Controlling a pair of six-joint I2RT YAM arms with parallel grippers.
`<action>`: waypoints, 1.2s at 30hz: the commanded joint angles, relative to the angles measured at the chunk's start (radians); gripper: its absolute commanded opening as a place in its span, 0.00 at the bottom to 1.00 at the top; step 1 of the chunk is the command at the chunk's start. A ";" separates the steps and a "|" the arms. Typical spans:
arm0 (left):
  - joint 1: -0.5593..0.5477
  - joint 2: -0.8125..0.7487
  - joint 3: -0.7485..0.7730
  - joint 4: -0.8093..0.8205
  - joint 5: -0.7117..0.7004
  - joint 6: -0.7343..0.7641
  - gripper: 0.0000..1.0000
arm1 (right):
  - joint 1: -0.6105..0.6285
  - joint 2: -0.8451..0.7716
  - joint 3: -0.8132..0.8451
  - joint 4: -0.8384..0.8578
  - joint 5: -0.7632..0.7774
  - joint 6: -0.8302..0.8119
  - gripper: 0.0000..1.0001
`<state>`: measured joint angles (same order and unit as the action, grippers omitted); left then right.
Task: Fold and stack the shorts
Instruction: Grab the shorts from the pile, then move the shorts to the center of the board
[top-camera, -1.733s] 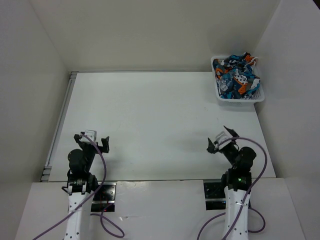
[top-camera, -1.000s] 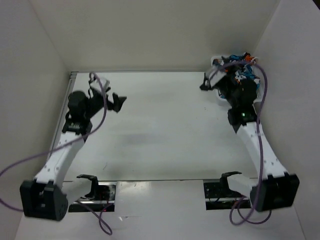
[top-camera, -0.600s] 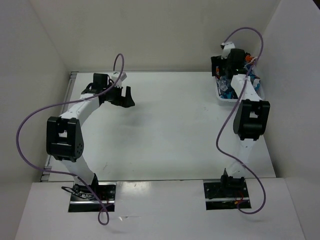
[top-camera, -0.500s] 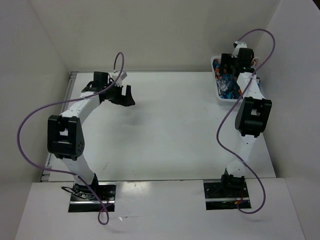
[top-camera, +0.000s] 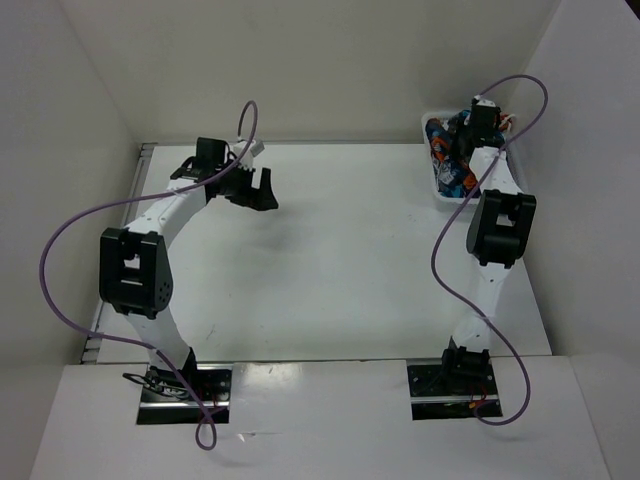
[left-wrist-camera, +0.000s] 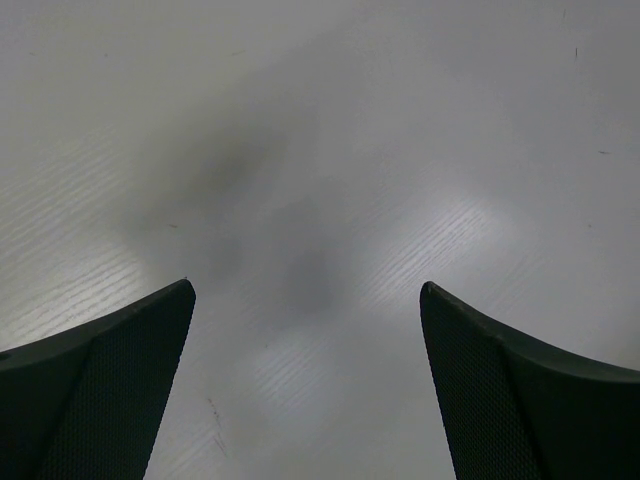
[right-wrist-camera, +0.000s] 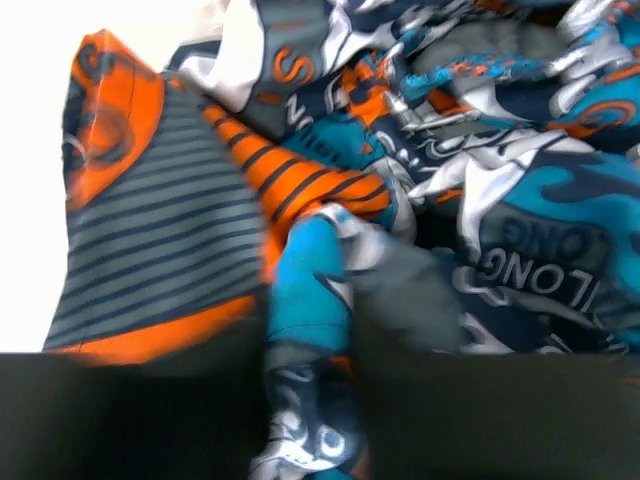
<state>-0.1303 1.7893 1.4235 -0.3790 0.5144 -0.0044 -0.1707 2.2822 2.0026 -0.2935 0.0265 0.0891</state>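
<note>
Left gripper hung wide open over the far-left tabletop. Right gripper sat down in the shorts, piled in the far-right basket; couldn't tell if it was clamped.

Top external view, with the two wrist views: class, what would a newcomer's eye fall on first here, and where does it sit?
The shorts stand out first, a crumpled heap of teal, orange and white in the white basket at the table's far right corner, with the right gripper pressed in among them. On the far left, the left gripper hangs open above the white table.
</note>
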 joint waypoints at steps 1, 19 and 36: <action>-0.009 0.010 0.045 -0.037 0.018 0.004 1.00 | 0.004 -0.015 0.021 -0.018 -0.013 0.037 0.15; 0.004 -0.442 -0.146 0.032 -0.215 0.004 1.00 | 0.385 -0.653 0.055 0.146 0.142 -0.308 0.00; 0.133 -0.708 -0.285 0.013 -0.256 0.004 1.00 | 0.955 -0.648 -0.205 -0.184 -0.190 -0.554 0.95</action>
<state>0.0002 1.0943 1.1458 -0.3378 0.1829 -0.0036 0.7193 1.6756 1.8324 -0.3714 -0.1497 -0.3389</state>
